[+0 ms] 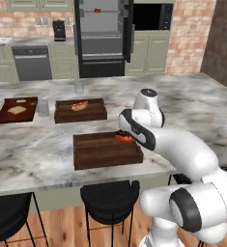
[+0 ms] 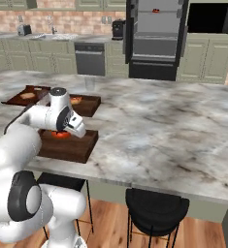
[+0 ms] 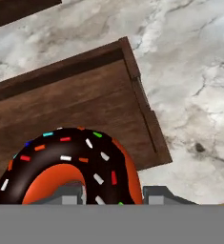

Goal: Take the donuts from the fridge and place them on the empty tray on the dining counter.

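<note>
we have one chocolate-iced donut (image 3: 70,167) at the bottom left of the hand view, sitting right at the gripper (image 3: 112,194). its two fingertips (image 3: 70,194) straddle one side of the ring, one tip in the hole and one outside, so we judge them clenched on the donut. it hangs low over the empty tray (image 3: 75,95) near that tray's right end; whether it already touches the wood we cannot tell.

in the left base view the donut (image 1: 124,136) shows as a red spot at the tray's (image 1: 105,150) upper right corner, close to the rim. that is our main worry: if we let go here, the ring may catch the raised rim and tip, or roll out onto the dining counter (image 1: 47,149). a release from any height could also let it land tilted.

a second risk is the grip itself: holding only one side of the ring, the donut may swing or slip.

the second donut (image 1: 97,10) appears to wait as a small red spot high in the open fridge (image 1: 103,43), top centre, so half the job likely remains. the tray with the hot dog (image 1: 80,110) lies just behind, and we must not confuse it.
</note>
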{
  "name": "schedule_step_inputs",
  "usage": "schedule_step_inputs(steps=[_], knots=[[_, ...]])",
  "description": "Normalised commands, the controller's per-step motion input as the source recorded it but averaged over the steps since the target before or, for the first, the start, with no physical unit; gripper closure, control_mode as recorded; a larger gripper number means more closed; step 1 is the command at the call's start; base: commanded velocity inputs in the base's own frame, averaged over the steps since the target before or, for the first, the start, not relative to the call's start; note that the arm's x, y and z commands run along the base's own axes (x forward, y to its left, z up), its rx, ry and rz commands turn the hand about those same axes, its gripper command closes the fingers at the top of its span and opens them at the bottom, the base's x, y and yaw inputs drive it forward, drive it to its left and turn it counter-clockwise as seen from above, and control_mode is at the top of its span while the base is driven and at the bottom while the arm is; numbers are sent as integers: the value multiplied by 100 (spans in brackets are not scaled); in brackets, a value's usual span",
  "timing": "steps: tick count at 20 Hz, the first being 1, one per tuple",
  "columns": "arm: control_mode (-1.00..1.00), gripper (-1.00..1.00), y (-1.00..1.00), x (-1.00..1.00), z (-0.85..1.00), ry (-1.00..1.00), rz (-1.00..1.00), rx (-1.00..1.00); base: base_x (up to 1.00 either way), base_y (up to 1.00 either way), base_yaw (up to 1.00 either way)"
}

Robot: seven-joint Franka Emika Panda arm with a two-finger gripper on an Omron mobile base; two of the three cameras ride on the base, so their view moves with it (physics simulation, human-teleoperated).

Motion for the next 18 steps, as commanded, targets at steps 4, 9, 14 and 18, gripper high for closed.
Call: schedule_step_inputs(steps=[4,9,14,18], knots=[[-100,100,8,67,-63,22,0,9,0,0,0],[-100,100,32,57,-54,15,0,3,0,0,0],[-100,100,19,57,-39,12,0,-1,0,0,0],[-100,100,0,39,-38,1,0,-4,0,0,0]])
